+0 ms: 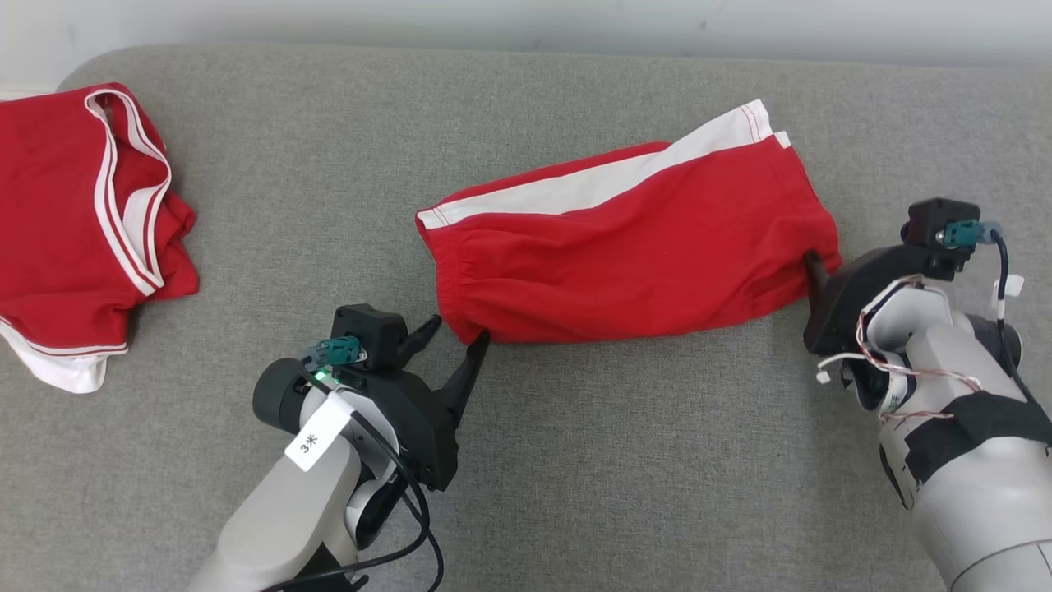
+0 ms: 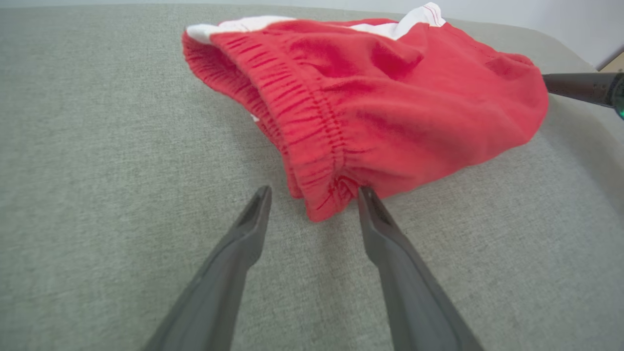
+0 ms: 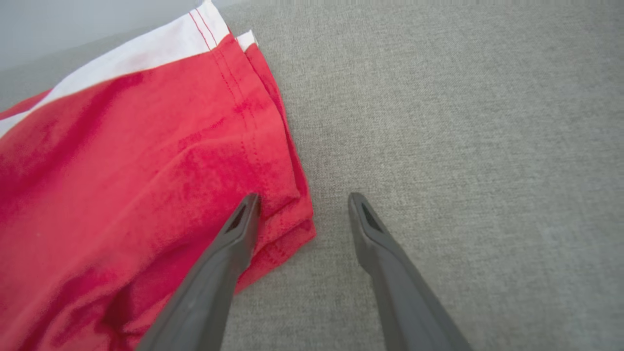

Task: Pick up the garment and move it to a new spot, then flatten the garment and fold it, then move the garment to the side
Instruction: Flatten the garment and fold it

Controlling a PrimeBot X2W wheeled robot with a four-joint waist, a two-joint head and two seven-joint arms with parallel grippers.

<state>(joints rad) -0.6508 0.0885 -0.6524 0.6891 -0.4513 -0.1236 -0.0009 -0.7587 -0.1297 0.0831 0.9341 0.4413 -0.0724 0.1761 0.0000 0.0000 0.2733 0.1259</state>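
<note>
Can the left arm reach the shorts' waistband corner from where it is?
Probably yes: the left end effector is open and straddles the waistband corner, one tip already at the cloth, and nothing lies between them.

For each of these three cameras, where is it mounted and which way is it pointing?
Head: above, looking down at the gray cushion and red shorts; left forearm, right forearm and left fingers show.
Left wrist: on the left arm, looking along its fingers at the shorts' waistband.
Right wrist: on the right arm, looking along the right fingers at the shorts' hem.
Shared: both wrist views see the shorts from opposite ends.
</note>
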